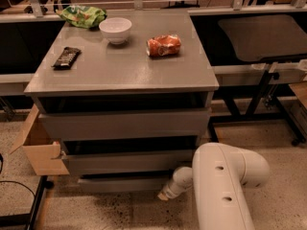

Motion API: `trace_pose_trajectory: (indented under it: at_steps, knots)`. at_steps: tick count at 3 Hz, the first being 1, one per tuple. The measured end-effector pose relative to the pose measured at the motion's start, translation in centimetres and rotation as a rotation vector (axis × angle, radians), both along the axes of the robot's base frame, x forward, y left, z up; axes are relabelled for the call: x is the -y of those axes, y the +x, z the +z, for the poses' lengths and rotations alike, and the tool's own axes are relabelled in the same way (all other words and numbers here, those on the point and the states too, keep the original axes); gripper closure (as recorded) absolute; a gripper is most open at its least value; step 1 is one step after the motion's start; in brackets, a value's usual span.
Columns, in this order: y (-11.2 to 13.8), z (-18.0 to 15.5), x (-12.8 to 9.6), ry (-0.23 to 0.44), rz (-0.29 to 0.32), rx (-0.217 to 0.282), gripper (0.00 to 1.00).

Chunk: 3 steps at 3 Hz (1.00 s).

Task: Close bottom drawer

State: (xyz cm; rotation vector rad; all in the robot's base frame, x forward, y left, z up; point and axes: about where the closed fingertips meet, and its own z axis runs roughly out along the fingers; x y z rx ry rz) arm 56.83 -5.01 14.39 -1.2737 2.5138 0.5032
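The bottom drawer [122, 183] is the lowest of three in the grey cabinet [124, 71]. Its thin plain front panel shows below the middle drawer [129, 161], with a dark gap above it. The top drawer [124, 123] has a taller front. My white arm [223, 186] comes in from the lower right. The gripper [164, 194] at its end sits low by the floor, at the right end of the bottom drawer's front panel. I cannot tell whether it touches the panel.
An open cardboard box [41, 150] stands against the cabinet's left side. On the cabinet top lie a white bowl [115, 29], a crushed orange can, a green bag [82, 15] and a black bar [66, 57]. Black table legs [259, 97] stand to the right.
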Motion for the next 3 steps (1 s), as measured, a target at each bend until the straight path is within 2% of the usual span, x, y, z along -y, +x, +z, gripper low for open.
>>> trace_pose_trajectory:
  at_steps: [1,2,3]
  knots:
    - [-1.4,-1.1,2.8,-0.013,-0.045,-0.080,1.00]
    - [-2.6,-1.4,6.6,-0.025,-0.139,-0.121,1.00]
    - [-3.6,-1.3,9.6,-0.035,-0.231,-0.136,1.00]
